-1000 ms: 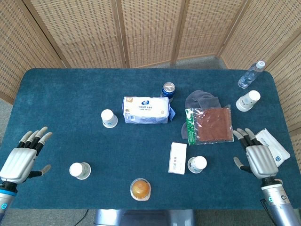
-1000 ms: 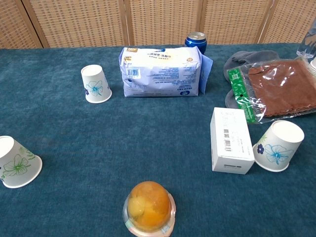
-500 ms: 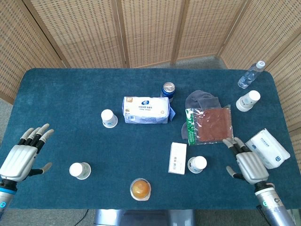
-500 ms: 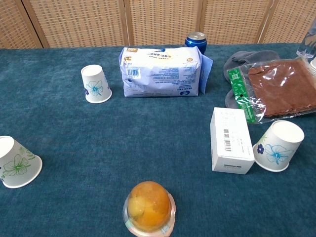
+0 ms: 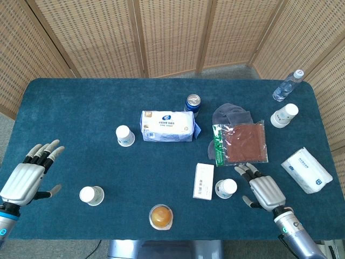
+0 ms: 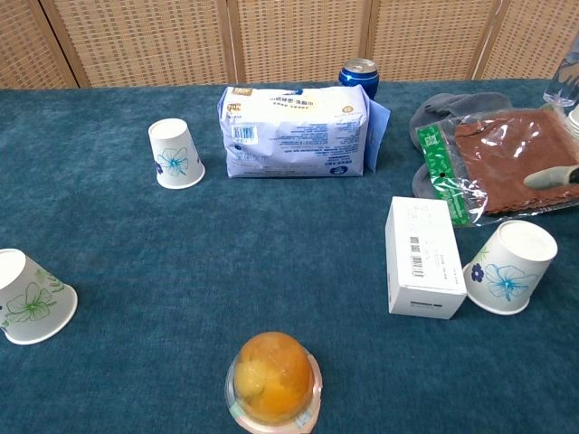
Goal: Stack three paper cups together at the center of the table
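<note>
- Nearest paper cup (image 5: 226, 188) sits upside down just right of the white box (image 5: 204, 181), front right of centre.
- Other cups: one (image 5: 91, 195) front left, one (image 5: 125, 135) beside the tissue pack (image 5: 167, 126), a fourth (image 5: 284, 115) far right near the water bottle (image 5: 286, 86).
- My right hand (image 5: 264, 191) hovers just beside the nearest cup, fingers spread, holding nothing.
- My left hand (image 5: 28, 175) is open too, well apart from the front-left cup.
- Step, as I judge it: reach for the first cup. Next: close around its wall without nudging the box.
</note>
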Available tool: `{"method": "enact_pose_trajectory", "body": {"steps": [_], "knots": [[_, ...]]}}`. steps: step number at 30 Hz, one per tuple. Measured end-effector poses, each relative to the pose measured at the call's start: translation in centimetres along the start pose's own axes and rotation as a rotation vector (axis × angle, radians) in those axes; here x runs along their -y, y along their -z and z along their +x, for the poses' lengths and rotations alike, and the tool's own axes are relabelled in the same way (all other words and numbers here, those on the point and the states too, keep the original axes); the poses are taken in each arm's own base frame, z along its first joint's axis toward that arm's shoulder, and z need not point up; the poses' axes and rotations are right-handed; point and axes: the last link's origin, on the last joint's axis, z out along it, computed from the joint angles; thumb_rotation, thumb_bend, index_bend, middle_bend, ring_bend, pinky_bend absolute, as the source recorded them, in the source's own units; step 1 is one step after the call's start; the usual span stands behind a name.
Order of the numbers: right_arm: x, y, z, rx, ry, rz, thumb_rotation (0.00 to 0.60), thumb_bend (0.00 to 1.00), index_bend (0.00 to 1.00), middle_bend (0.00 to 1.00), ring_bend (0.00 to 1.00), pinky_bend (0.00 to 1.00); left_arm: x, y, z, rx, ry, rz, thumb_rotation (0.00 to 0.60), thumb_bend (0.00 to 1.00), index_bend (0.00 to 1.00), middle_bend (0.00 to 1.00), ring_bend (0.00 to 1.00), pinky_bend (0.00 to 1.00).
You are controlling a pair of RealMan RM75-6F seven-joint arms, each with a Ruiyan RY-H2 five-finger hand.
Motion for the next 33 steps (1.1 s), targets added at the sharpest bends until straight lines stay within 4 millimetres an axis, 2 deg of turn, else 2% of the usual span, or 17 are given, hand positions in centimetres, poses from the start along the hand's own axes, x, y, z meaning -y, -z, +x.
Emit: {"method": "enact_pose_trajectory", "body": {"steps": [8, 23, 28, 33], "knots": [[0.9, -0.8, -0.6, 0.04, 0.022, 0.023, 0.6, 0.39, 0.01, 0.1, 0.01, 0.39, 0.5, 0.2, -0.1, -0.004, 0.008, 0.012, 0.6, 0.28, 0.0, 0.0, 0.0, 0.02], [2.4, -1.8, -1.1, 0.1, 0.061, 0.056, 0.6, 0.4, 0.08, 0.12, 0.03, 0.42, 1.5, 0.6, -0.4, -0.009, 0.029, 0.034, 0.6, 0.28, 0.0, 0.0, 0.0, 0.02], [2.8, -2.1, -0.9, 0.105, 0.063, 0.06, 0.6, 0.4, 0.16, 0.14, 0.08, 0.46, 1.8, 0.7, -0.5, -0.009, 0.032, 0.039, 0.6, 0.28, 0.0, 0.0, 0.0, 0.02], [2.8, -2.4, -0.7, 0.094, 0.058, 0.056, 0.6, 0.4, 0.32, 0.26, 0.19, 0.52, 1.9, 0.8, -0.6, -0.009, 0.035, 0.044, 0.6, 0.28, 0.0, 0.0, 0.0, 0.02]]}}
